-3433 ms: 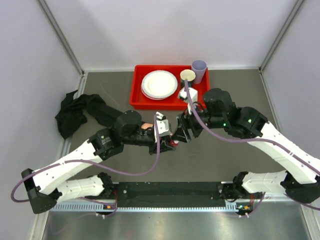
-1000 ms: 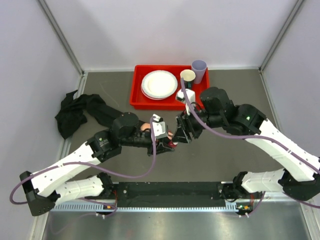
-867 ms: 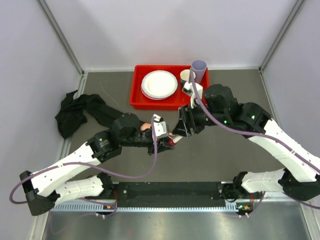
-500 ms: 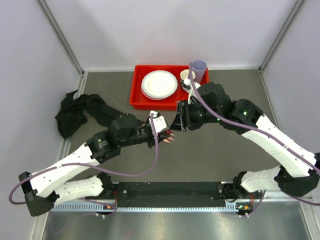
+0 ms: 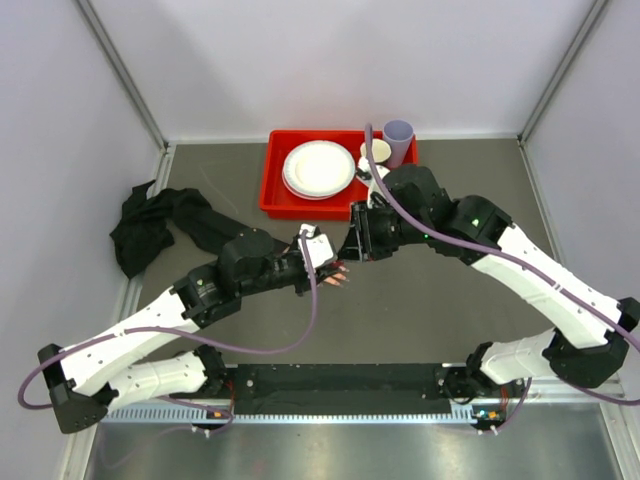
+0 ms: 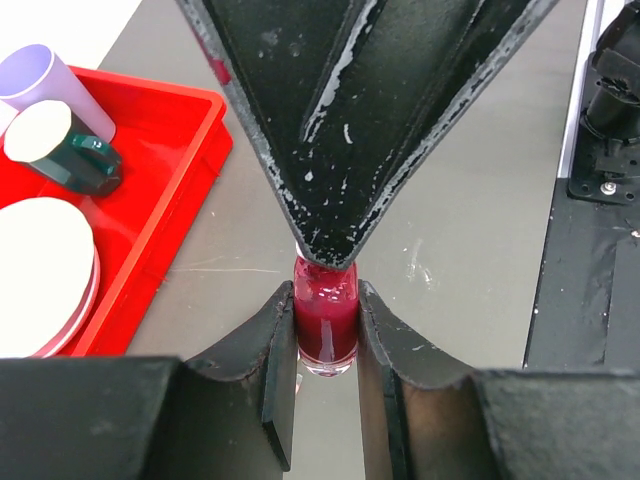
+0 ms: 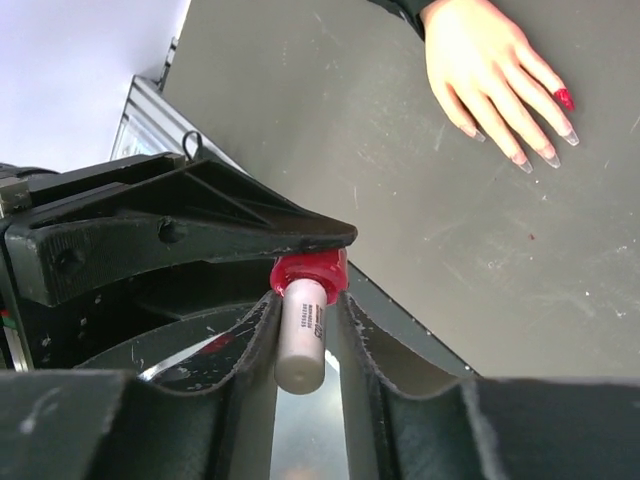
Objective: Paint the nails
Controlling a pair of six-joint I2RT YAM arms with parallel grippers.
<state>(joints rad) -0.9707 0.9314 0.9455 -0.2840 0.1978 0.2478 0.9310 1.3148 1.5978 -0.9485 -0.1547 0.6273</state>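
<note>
**Top external view.** The left gripper (image 5: pixel 322 268) sits at centre frame over the mannequin hand (image 5: pixel 336 277) and covers all but its fingertips. The nails (image 5: pixel 341 271) show only as reddish specks, too small to count. The right gripper (image 5: pixel 358 240) hangs just up and right of it. From here the wrists hide what either one holds. A black sleeve (image 5: pixel 200 225) runs toward the upper left to a crumpled black cloth (image 5: pixel 135 230). At top centre is a red tray (image 5: pixel 275 190) with white plates (image 5: pixel 318 168) and a lilac cup (image 5: pixel 398 140). A dark green cup (image 5: pixel 376 150) there is partly hidden by the right arm.

**Left wrist view.** The fingers are pressed against both sides of a small upright polish bottle (image 6: pixel 325 325) filled with dark red. Its neck and top are hidden behind the black wedge of the right gripper's fingers. The tray and plates are cut off at the left edge, and both cups stand in the tray's upper corner.

**Right wrist view.** The fingers pinch the white cap (image 7: pixel 300 335) of the red polish bottle, and its upper end disappears behind the black wedge of the left gripper's fingers. At upper right the mannequin hand lies flat on the grey table (image 7: pixel 400 200), with its wrist cut off by the top edge. The nail furthest right is clearly red. The others look pale or glassy, and whether they are painted cannot be told. A tiny red fleck marks the table below the fingers.
</note>
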